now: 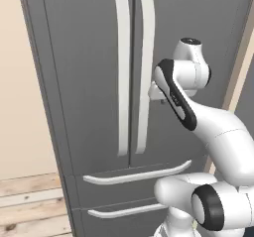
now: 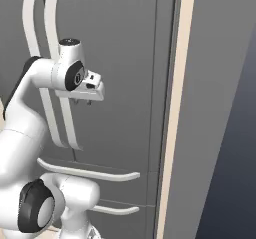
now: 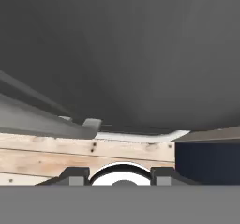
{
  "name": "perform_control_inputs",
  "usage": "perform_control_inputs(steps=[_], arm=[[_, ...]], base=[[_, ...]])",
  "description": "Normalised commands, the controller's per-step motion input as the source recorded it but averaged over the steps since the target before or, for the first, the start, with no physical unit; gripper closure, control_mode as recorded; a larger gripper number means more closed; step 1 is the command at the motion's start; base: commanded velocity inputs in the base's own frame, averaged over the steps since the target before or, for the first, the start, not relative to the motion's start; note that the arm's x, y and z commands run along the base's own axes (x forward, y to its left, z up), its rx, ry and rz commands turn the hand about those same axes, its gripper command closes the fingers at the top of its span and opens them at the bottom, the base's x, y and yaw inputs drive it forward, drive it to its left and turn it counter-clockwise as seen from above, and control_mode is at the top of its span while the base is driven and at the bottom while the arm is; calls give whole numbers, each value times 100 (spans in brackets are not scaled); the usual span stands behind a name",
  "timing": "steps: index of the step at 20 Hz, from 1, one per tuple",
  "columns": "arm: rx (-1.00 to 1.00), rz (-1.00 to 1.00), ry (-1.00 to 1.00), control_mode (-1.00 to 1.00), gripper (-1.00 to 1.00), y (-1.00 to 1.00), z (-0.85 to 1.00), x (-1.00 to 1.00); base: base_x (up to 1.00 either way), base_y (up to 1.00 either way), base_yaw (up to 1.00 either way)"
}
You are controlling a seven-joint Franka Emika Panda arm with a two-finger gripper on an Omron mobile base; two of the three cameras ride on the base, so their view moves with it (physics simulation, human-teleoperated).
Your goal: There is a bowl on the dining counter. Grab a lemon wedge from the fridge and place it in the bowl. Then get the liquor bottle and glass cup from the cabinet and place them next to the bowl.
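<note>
The closed fridge (image 1: 99,82) is shown directly ahead of the end effector (image 2: 82,102), which is held empty with jaws partly apart just right of the right door's vertical handle (image 1: 145,72), whose long axis is upright, within near reach.

You get soft, even light here, with no bright glare anywhere. The fridge (image 1: 89,57) looks flat and dull grey, and its pale handles cast only thin, faint shadows beside them. Right in front of the gripper (image 3: 120,175), the door is dim, and it grows darker toward the left. Edges look a little soft and blocky. Nothing bends at the corners.
</note>
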Motion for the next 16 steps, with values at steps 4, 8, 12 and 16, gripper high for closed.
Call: perform_control_inputs(steps=[4,8,12,16], arm=[[0,0,0,100,-100,1,0,-2],[0,0,0,100,-100,0,0,0],[0,0,0,100,-100,0,0,0],[0,0,0,100,-100,0,0,0]], base=[[-46,26,0],[-52,61,0],[-26,56,1],[-42,9,0]])
